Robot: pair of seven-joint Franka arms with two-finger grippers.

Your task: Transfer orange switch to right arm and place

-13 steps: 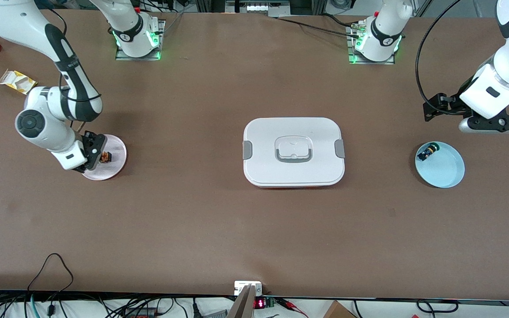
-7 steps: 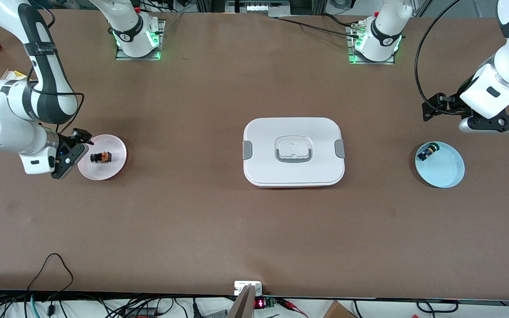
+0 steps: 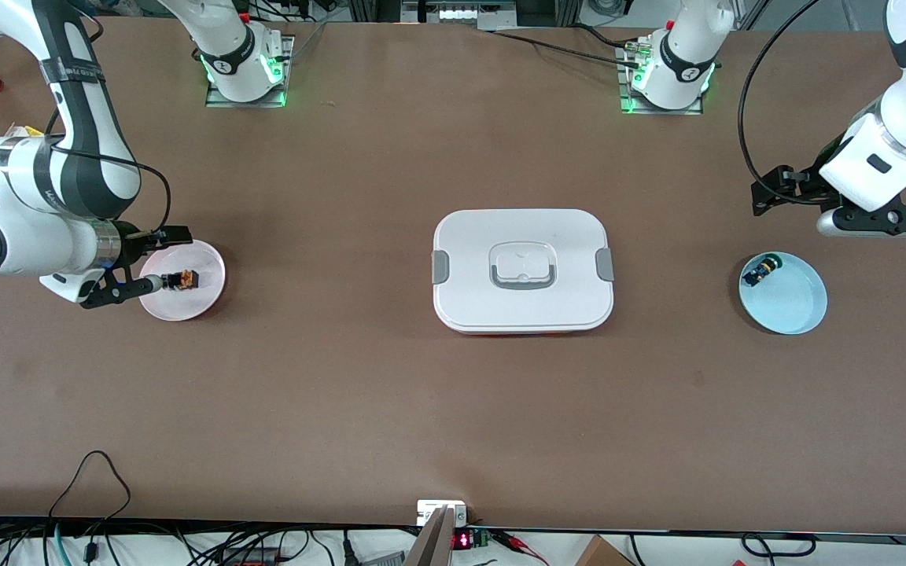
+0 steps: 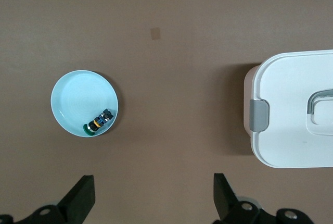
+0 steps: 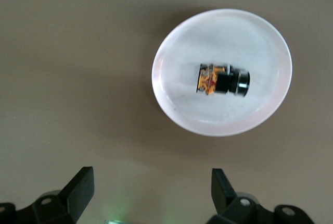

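My right hand (image 3: 156, 258) has swung up and away from the pink plate (image 3: 205, 295); it hangs over the plate's rim, fingers wide apart and empty. The orange switch (image 3: 181, 279) lies on that plate just below it, so the placing looks done. My left hand (image 3: 779, 191), open and empty, waits above the blue plate (image 3: 795, 310) holding a green button (image 3: 761, 272). The white box (image 3: 522, 270) sits between them, blocking nothing.

A: What colours are showing on the table (image 3: 343, 377)?
B: It's looking plain brown. The orange switch (image 3: 183, 278) is showing black with orange on a pale pink plate (image 3: 205, 295).
A: And elsewhere?
B: A white box (image 3: 522, 306) is wearing grey clips; a light blue plate (image 3: 795, 303) is holding a black button (image 3: 760, 271) with green-yellow.
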